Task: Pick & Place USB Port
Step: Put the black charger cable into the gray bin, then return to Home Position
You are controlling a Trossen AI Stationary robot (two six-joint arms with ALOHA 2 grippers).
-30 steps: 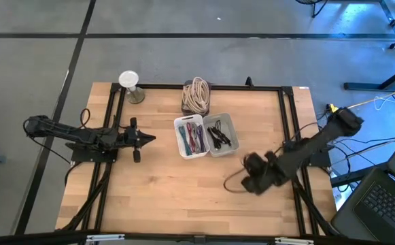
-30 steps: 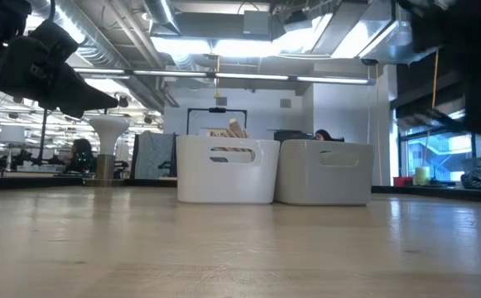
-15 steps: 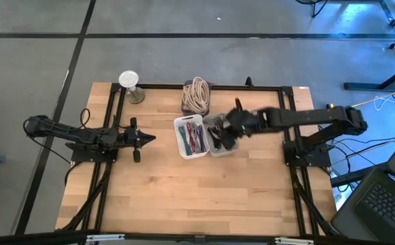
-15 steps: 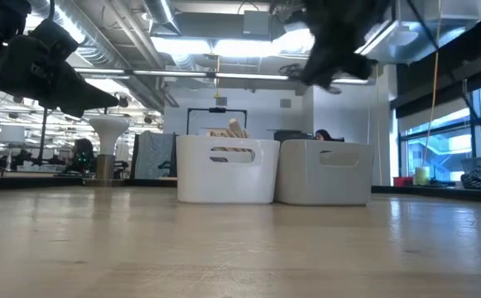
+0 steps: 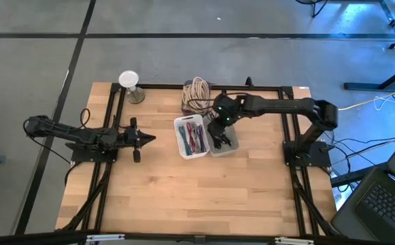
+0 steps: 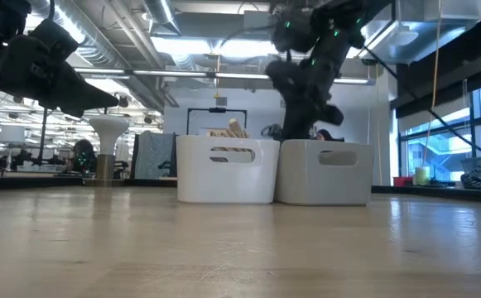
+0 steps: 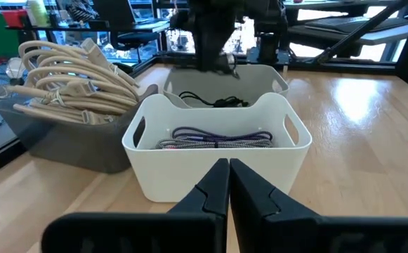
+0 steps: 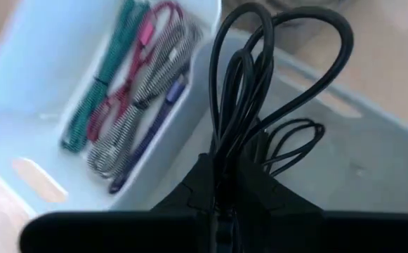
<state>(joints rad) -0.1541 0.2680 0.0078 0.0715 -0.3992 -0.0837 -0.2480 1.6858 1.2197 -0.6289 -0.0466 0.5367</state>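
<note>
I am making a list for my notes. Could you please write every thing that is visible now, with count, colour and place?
white bin: one, white, table centre, holding coloured cables
grey bin: one, pale grey, touching the white bin's right side, black cables inside
black cable: one, black, looped, held over the grey bin
dark tray: one, grey, behind the bins, holding beige cables
white stand: one, white, table's far left corner
left gripper: shut, left of the bins
right gripper: shut on black cable, above the grey bin
</note>
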